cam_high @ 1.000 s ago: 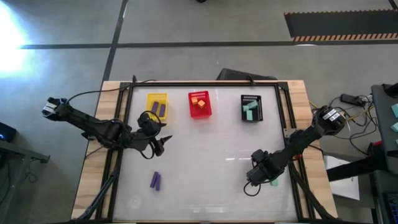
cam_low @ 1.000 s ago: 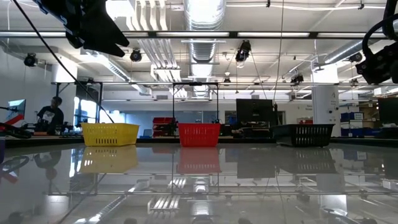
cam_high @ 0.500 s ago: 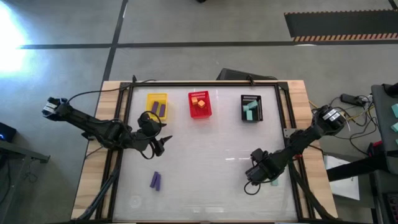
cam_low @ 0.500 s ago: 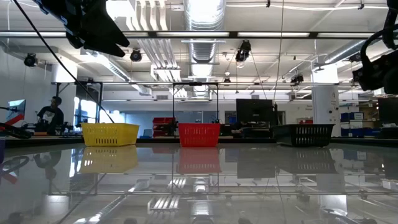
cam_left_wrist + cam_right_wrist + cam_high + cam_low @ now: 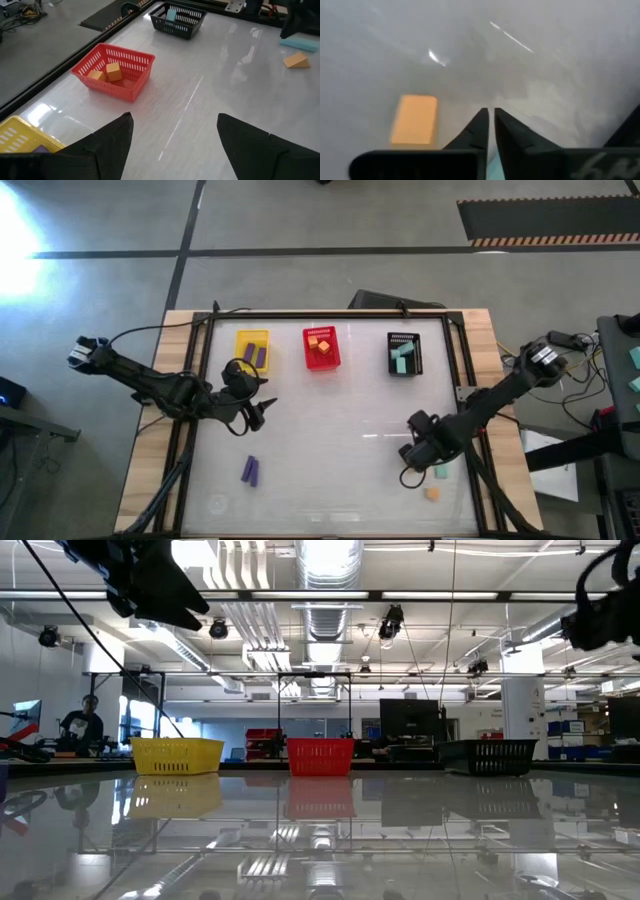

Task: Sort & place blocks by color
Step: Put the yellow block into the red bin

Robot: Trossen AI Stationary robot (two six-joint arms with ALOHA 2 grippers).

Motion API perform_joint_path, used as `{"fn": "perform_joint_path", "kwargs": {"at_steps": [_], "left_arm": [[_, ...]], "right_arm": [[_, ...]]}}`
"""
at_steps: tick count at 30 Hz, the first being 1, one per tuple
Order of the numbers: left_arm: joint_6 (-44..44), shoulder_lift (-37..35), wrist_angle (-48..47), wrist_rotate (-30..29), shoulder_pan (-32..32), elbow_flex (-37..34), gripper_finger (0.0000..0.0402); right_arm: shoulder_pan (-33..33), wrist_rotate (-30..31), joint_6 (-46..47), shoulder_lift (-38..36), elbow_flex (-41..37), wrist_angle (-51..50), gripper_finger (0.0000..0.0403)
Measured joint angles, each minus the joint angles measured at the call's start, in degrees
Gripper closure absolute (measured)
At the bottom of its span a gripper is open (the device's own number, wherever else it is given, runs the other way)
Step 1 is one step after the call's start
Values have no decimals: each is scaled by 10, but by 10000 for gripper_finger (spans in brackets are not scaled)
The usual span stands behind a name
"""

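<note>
Two purple blocks (image 5: 250, 470) lie side by side on the table, near its left front. A teal block (image 5: 440, 472) and an orange block (image 5: 432, 493) lie at the right front, also seen as the teal block (image 5: 300, 44) and the orange block (image 5: 296, 60). My right gripper (image 5: 422, 465) hangs just above them, shut on nothing (image 5: 490, 114), with the orange block (image 5: 415, 120) beside its fingers. My left gripper (image 5: 265, 415) waits open (image 5: 172, 135) left of centre, above the table.
Three baskets stand in a row at the far side: a yellow basket (image 5: 252, 350) with purple blocks, a red basket (image 5: 322, 348) with orange blocks, a black basket (image 5: 404, 354) with teal blocks. The glossy table top between the arms is bare. A person (image 5: 85, 725) sits far behind.
My right gripper has risen and drawn a little toward the table's far side. An orange block that was hidden before now lies in view on the table beside the teal one.
</note>
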Motion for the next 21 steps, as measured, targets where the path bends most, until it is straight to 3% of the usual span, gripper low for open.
{"fn": "perform_joint_path", "kwargs": {"at_steps": [6, 10, 16, 21], "left_arm": [[0, 0, 8, 0, 0, 0, 130], [0, 0, 9, 0, 0, -1, 130], [0, 3, 9, 0, 0, -1, 130], [4, 7, 8, 0, 0, -1, 130]], "right_arm": [[0, 71, 7, -76, 0, 2, 390], [0, 47, -17, -111, 0, 36, 390], [9, -1, -29, -113, 0, 224, 390], [30, -49, 7, -63, 1, 377, 390]]}}
